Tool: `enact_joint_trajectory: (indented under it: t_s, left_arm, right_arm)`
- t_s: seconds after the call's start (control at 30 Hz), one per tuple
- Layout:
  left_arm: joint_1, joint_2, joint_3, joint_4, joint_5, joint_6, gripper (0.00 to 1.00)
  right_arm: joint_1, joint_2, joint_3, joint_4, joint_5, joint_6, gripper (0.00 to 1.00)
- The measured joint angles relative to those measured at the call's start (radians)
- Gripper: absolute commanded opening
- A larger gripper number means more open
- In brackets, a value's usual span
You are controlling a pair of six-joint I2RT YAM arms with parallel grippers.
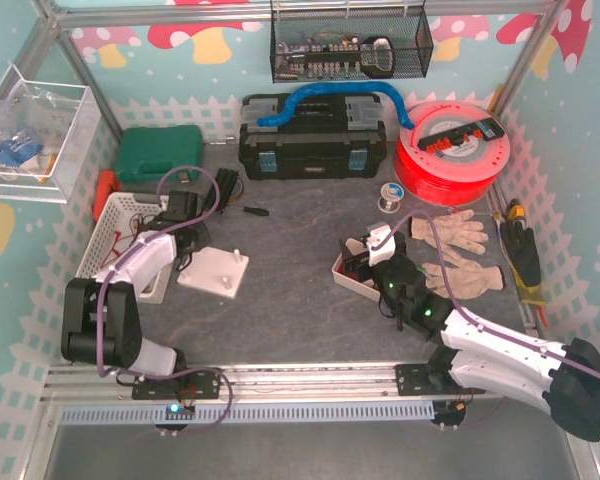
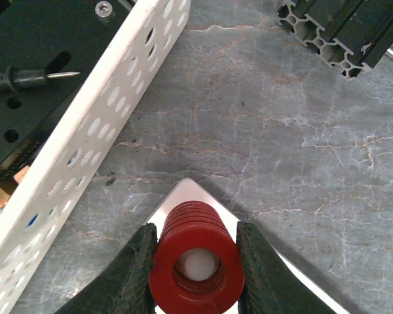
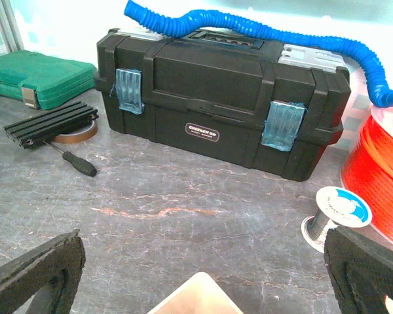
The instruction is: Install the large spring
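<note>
The large red spring stands between my left gripper's jaws, which press on both its sides. A white peg shows inside the spring's bore. Below it lies a corner of the white base plate. In the top view the left gripper is at the left corner of the plate, and the spring is hidden under it. My right gripper is wide open and empty above the corner of a small white tray. In the top view it sits right of centre.
A white perforated basket lies just left of the plate. A black toolbox with a blue hose, a green case and a red spool stand at the back. A screwdriver, a solder reel and gloves also lie on the table.
</note>
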Motion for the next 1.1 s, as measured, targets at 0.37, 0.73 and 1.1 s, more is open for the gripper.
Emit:
enact_joint_trajectory:
  t_s: [0.37, 0.73, 1.1]
  left_arm:
    - [0.0, 0.02, -0.02, 0.078, 0.008, -0.019, 0.63]
    - [-0.001, -0.186, -0.029, 0.083, 0.121, 0.007, 0.98]
    - [-0.024, -0.452, -0.097, 0.156, 0.412, 0.072, 0.99]
  right_arm:
    - [0.0, 0.021, 0.0, 0.005, 0.007, -0.01, 0.99]
    - [-0.008, 0.098, 0.031, -0.032, 0.068, 0.019, 0.99]
    - [-0.121, 0.163, 0.212, -0.218, -0.171, 0.065, 0.99]
